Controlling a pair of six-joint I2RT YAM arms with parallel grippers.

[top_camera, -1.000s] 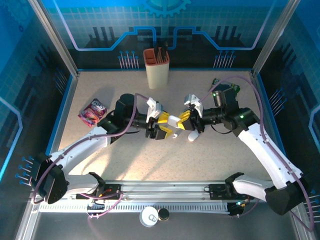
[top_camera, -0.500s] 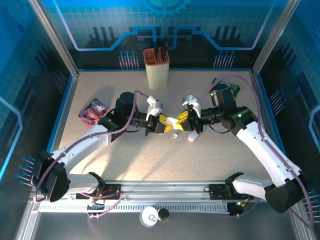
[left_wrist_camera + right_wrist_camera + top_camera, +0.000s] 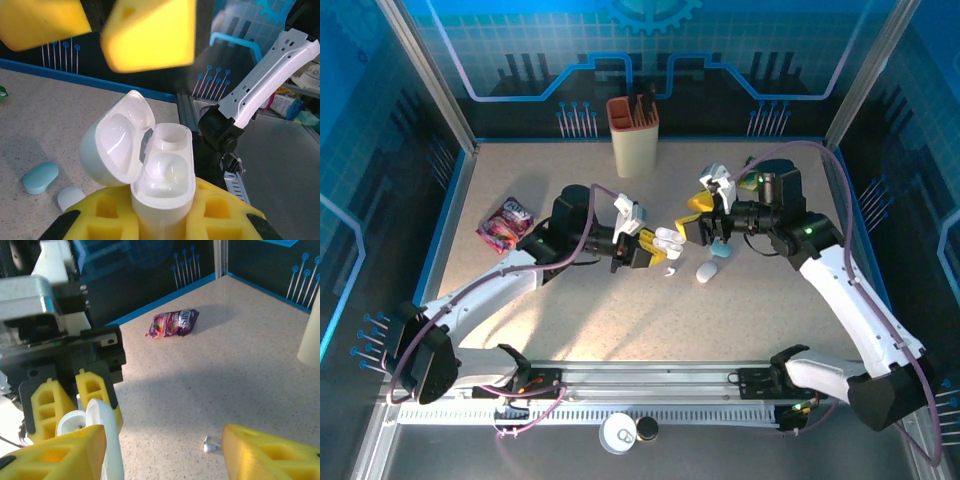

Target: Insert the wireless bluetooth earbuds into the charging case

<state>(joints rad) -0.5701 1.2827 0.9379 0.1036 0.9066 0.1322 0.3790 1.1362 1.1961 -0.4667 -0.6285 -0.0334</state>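
I count two robot arms, a left arm [image 3: 490,285] and a right arm [image 3: 850,295]. There are three pebble-shaped cases: one open white case [image 3: 150,170], one shut white case [image 3: 71,197] and one pale blue case [image 3: 40,177]. I can pick out just one loose earbud [image 3: 211,444] on the tabletop [image 3: 720,320]. Whether any sit inside the open case, I can't tell. There is one purple snack packet [image 3: 506,221] and one tan holder [image 3: 633,140] at the back. Down at the front are one round white lid [image 3: 619,433] and one small dark cap [image 3: 647,430].
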